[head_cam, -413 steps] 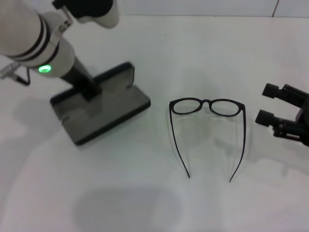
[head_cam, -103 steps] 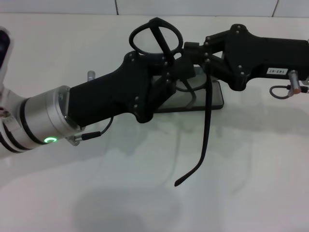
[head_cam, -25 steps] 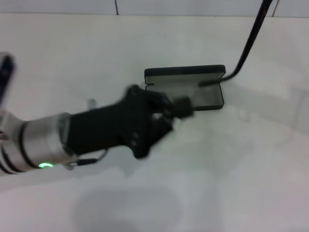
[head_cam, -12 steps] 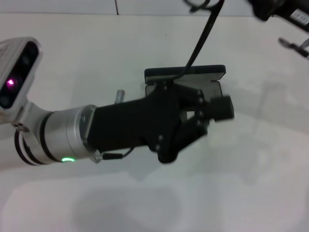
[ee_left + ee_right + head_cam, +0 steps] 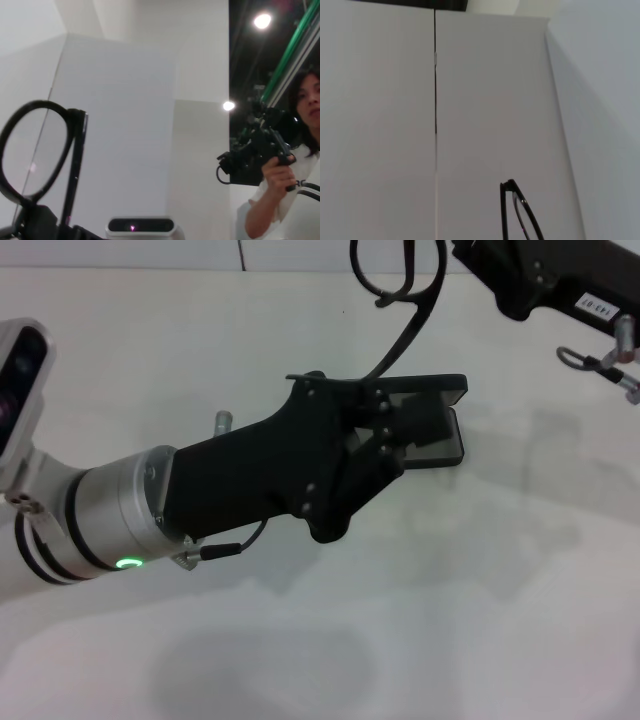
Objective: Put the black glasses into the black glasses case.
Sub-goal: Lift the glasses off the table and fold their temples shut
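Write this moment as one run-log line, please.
left gripper: over open black clamshell glasses case | right gripper: holding glasses up | thin black-framed glasses: held aloft above case | state: not inserted

Even, bright overhead light washed the white counter (image 5: 480,620), leaving only soft grey shadows toward its near edge and right side. The left arm (image 5: 250,490) looked sharp, without motion blur. In the left wrist view two ceiling lamps (image 5: 263,20) glared against a dark background.
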Robot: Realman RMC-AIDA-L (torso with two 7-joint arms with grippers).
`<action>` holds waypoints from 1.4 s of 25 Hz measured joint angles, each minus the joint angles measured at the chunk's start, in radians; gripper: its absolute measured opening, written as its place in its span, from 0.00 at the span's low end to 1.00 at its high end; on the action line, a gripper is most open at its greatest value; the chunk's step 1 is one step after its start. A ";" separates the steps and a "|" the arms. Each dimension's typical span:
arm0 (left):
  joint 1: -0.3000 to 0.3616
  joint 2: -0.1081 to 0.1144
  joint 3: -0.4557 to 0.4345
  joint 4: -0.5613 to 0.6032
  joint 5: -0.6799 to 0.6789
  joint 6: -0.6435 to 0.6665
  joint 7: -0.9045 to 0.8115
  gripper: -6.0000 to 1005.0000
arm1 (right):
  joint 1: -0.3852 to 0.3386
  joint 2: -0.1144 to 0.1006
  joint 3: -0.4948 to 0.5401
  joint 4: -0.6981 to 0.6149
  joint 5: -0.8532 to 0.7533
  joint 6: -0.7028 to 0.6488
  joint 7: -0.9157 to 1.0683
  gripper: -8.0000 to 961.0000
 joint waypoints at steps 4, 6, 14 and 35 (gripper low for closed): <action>0.014 0.000 0.001 -0.002 -0.027 -0.003 0.001 0.04 | 0.000 0.000 -0.041 0.001 -0.003 0.016 0.000 0.04; 0.022 0.000 0.000 -0.005 -0.045 -0.012 -0.004 0.04 | 0.000 0.000 -0.068 0.002 -0.003 0.034 -0.001 0.04; 0.030 0.001 0.000 -0.061 -0.119 -0.055 -0.040 0.04 | 0.001 -0.001 -0.174 -0.004 -0.003 0.096 -0.003 0.04; 0.035 0.002 0.006 -0.066 -0.131 -0.090 -0.055 0.04 | 0.001 -0.004 -0.240 -0.012 -0.004 0.110 -0.004 0.04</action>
